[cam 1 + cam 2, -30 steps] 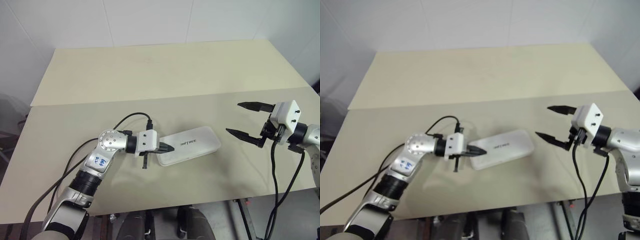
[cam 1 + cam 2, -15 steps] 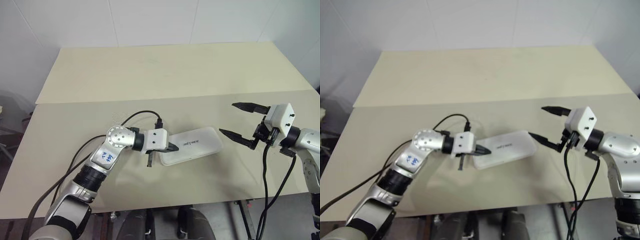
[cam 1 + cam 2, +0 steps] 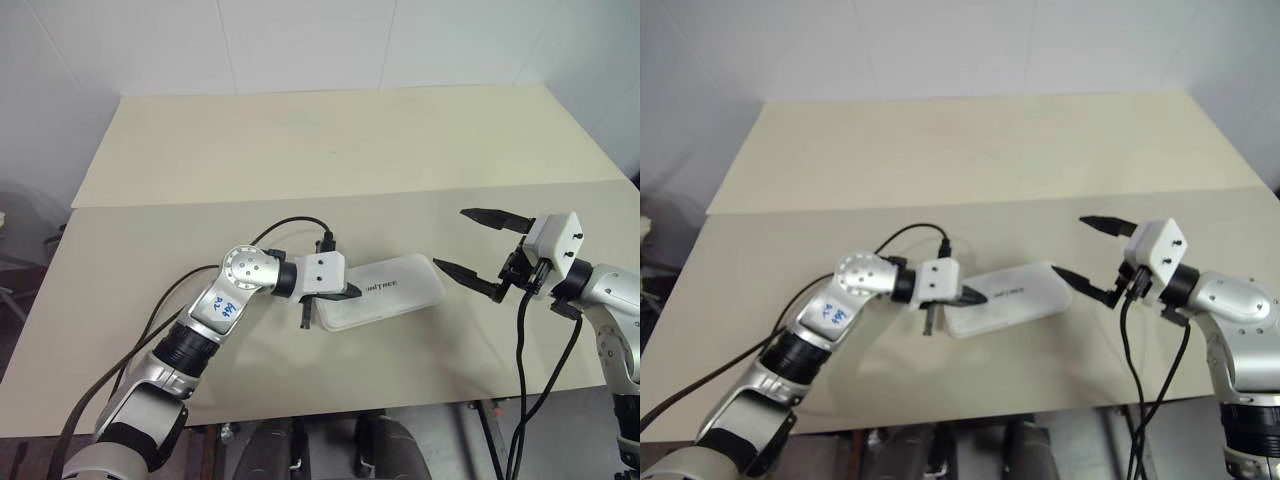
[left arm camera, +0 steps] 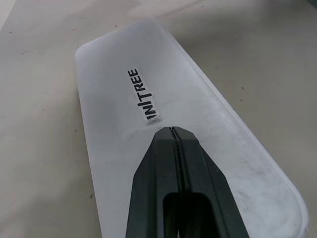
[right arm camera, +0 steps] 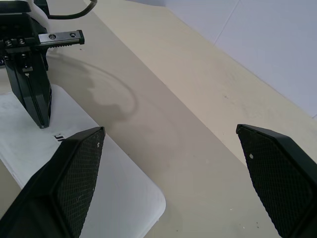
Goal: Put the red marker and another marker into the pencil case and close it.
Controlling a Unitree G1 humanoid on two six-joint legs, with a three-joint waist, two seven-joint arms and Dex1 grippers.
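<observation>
1. I see the pencil case (image 3: 381, 292) lying closed on the bench (image 3: 300, 150), frame centre.
2. Left pincer (image 3: 352, 292) pinched closed, tips over the lid's left end.
3. Right pincer (image 3: 478, 247) gapes wide, right of case.

Left arm (image 3: 210, 320): silver segments, black joint collars, round silver elbow housing, white label with blue handwriting. Black cable (image 3: 290, 226) looped to white wrist block. Left gripper (image 3: 350, 292): black fingers. Right arm (image 3: 620, 300): silver, white screwed block, black cables. Right gripper (image 3: 478, 250): black tapered fingers, mesh-textured pads (image 5: 79, 173).
</observation>
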